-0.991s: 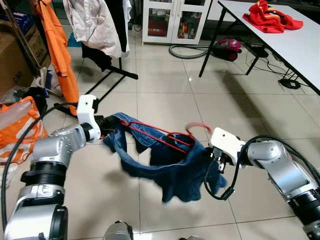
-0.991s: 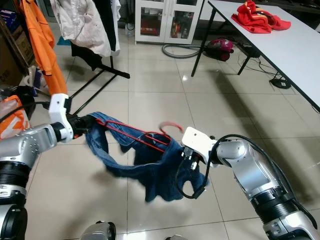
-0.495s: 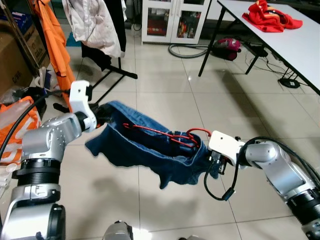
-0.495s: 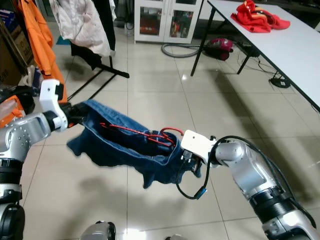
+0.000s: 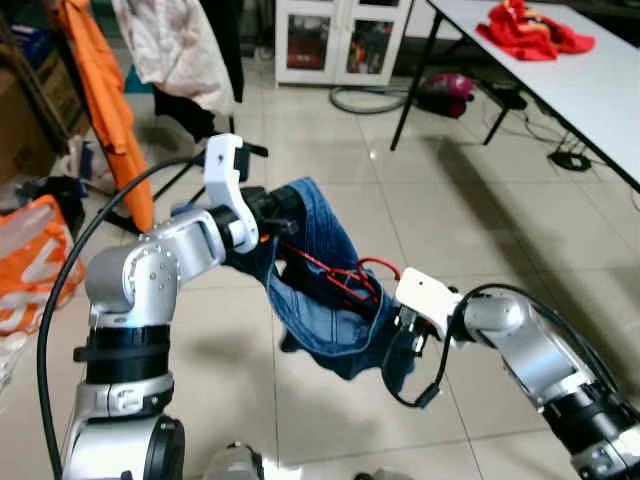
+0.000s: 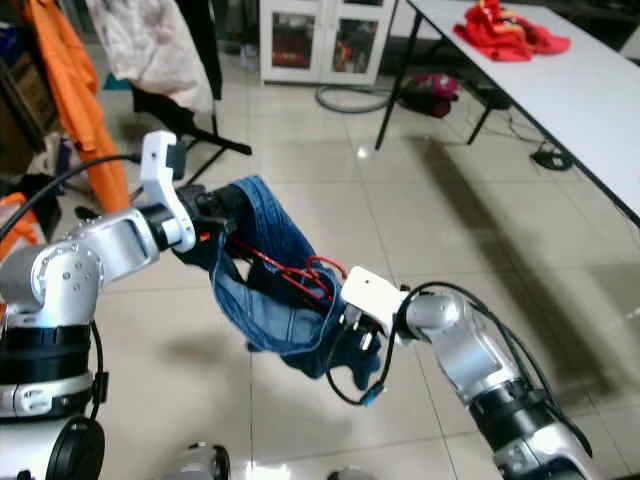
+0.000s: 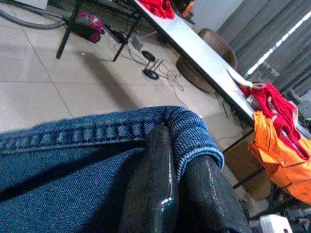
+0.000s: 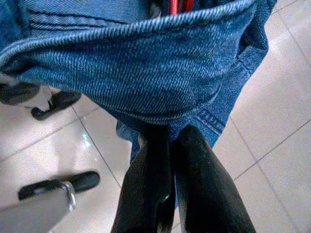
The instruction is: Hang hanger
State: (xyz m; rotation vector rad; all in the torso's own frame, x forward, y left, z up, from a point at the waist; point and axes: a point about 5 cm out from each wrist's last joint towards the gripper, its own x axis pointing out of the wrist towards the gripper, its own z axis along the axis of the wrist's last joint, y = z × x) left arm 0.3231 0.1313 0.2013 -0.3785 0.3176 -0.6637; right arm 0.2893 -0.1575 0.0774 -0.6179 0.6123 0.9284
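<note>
You have the jeans [image 5: 320, 265] stretched between your two arms, up off the floor. The left pincer [image 7: 177, 191] is pinched shut on the waistband at the upper end. The right pincer [image 8: 167, 189] is pinched shut on the denim at the lower end. The red hanger [image 5: 340, 280] sits inside the jeans, between the two pincers. Its long side runs on a slant from your left pincer down to your right one. Its hook [image 5: 378, 267] pokes out near the right pincer, so your right arm is the nearer one to the hook.

The rack [image 5: 215, 150] with the orange coat [image 5: 105, 95] and the pale shirt [image 5: 185, 50] stands off to your left, well apart from the jeans. I think the hook has to end up that way, so your left arm is on the rack's side.

The hanger is what is in the jeans. A worktop [image 5: 560, 75] on your right carries a red cloth [image 5: 525, 30].
</note>
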